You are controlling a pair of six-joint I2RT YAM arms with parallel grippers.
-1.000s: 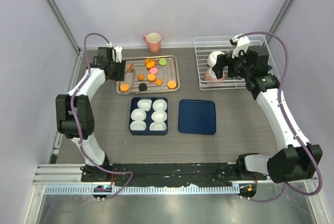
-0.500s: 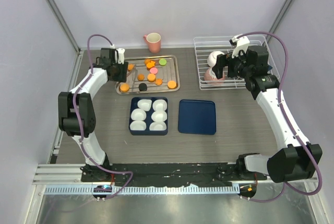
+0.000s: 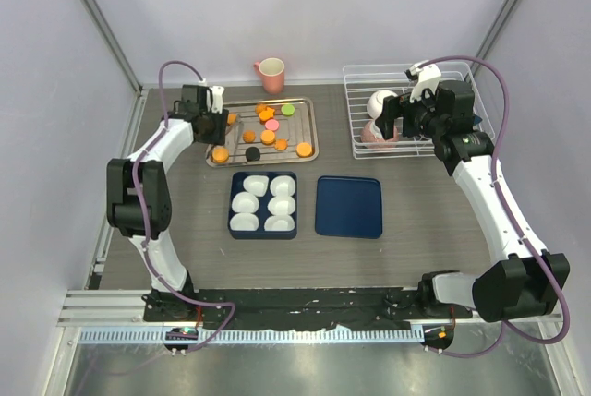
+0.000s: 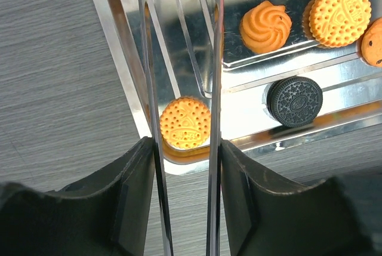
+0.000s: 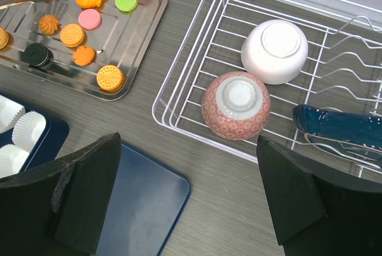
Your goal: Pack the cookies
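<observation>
The cookies lie on a metal tray: mostly orange, one pink, one green, one black. My left gripper is at the tray's left end, shut on metal tongs. In the left wrist view, the tong blades run between my fingers and reach past a round orange cookie in the tray corner to a ridged orange one at the top edge; whether they touch it I cannot tell. A black cookie and a swirl cookie lie to its right. My right gripper is open and empty over the table by the wire rack.
A dark blue box with white paper cups sits below the tray, its flat blue lid to the right. The rack holds a white bowl, a patterned pink bowl and a blue dish. A pink mug stands behind the tray.
My left gripper has shifted slightly to the right with the tongs, further over the tray's left end. The right arm has not moved.
</observation>
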